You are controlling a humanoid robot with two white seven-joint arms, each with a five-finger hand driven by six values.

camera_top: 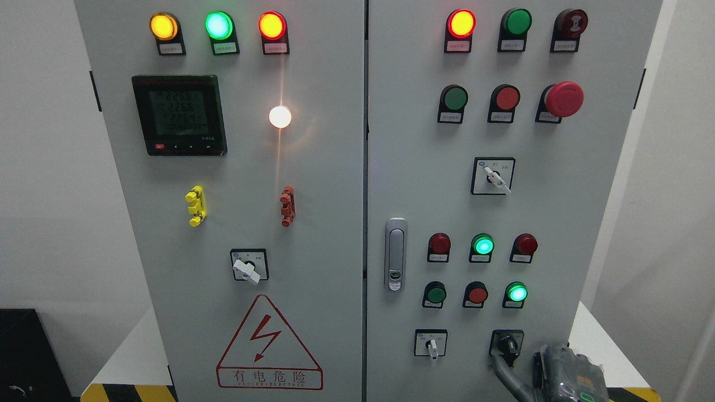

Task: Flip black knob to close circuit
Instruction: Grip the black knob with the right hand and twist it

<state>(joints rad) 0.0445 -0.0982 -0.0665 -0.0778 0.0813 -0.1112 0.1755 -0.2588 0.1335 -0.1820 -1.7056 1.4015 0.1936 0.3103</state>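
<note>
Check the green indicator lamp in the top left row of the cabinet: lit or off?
Lit. The green lamp glows bright with a pale centre, between a lit amber lamp and a lit red lamp.

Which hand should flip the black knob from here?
Right. The right hand is already at the black knob, low on the right door, one finger just under it. No left hand is in view.

grey right hand (pixel 550 374) with slim dark fingers.
</note>
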